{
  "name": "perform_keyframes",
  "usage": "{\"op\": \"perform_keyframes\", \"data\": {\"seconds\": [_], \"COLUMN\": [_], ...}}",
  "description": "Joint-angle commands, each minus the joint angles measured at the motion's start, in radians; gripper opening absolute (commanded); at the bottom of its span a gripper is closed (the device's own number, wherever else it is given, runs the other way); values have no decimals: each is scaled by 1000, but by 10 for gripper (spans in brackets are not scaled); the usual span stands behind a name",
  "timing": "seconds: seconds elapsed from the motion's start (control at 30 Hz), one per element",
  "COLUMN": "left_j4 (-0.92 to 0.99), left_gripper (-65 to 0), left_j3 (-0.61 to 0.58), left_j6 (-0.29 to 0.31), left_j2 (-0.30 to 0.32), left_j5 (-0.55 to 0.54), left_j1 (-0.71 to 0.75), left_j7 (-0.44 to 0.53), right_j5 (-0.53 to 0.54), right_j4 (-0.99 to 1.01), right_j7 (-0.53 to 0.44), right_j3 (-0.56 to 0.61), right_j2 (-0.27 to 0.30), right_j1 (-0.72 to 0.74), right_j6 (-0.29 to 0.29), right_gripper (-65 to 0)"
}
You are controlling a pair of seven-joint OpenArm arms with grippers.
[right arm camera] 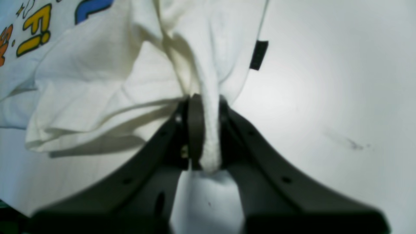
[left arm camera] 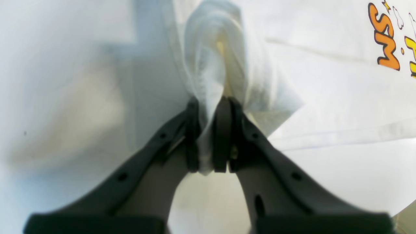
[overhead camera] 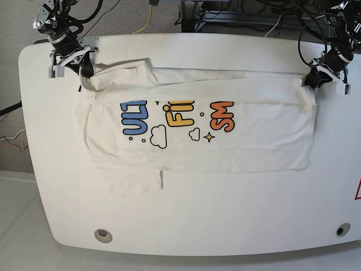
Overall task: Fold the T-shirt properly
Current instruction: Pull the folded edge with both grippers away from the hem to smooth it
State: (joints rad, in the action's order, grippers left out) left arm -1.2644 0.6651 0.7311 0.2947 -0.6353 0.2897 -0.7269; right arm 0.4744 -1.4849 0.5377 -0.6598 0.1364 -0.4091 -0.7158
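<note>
Base view shows the white table (overhead camera: 186, 226) with the T-shirt (overhead camera: 254, 147) spread across its upper half, printed side up, the blue, yellow and orange letters reading across the middle above small clouds and a star. At ten o'clock the right gripper (overhead camera: 84, 70) pinches the shirt's corner near the collar end; its wrist view shows both dark fingers (right arm camera: 195, 130) pressed together on a bunched ridge of white cloth, with a small black tag (right arm camera: 259, 54) at one o'clock. A sleeve lies flat at seven o'clock. At two o'clock the left gripper (overhead camera: 312, 79) is likewise clamped on a gathered fold of the hem end.
</note>
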Motion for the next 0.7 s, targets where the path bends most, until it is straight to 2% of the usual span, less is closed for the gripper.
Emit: {"op": "perform_keyframes", "data": {"seconds": [0.0, 0.23, 0.67], "left_j4": [18, 18, 24], "left_gripper": [-581, -581, -583], "left_j3": [-6, -6, -5], "left_j6": [-33, -33, -33], "left_j2": [2, 2, 1], "left_j5": [150, 150, 159], "left_j1": [50, 79, 110], "left_j7": [-153, -153, -153], "right_j5": [-81, -81, -88], "right_j4": [7, 7, 7], "right_j7": [94, 89, 65], "right_j3": [1, -2, -91], "right_j2": [4, 6, 1], "right_j1": [-30, -58, -107], "right_j6": [18, 18, 18], "right_gripper": [-622, -622, -622]}}
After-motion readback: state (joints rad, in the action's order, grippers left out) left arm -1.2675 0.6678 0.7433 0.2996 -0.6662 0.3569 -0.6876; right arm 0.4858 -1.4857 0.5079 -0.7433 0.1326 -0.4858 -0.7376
